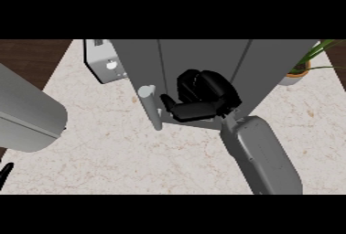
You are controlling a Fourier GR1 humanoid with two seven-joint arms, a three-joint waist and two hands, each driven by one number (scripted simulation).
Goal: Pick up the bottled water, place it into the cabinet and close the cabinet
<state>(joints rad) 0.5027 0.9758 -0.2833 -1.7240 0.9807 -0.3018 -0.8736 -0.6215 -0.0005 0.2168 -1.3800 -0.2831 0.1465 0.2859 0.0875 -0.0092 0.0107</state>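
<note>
The grey cabinet (202,57) stands at the back middle of the counter, seen from above, its front panels looking flush. A pale bar handle (148,109) runs down its left front edge. My right hand (201,98) rests against the cabinet front just right of the handle, fingers relaxed and holding nothing. Its grey forearm comes up from the lower right. No water bottle shows anywhere. Only a black sliver of my left hand (5,174) shows at the lower left edge, below its large grey forearm (27,116).
A light grey appliance (105,64) sits behind the cabinet's left side. A potted plant (303,67) stands at the back right. The pale marble counter (121,155) spreads in front, and dark wood floor shows past its back left corner.
</note>
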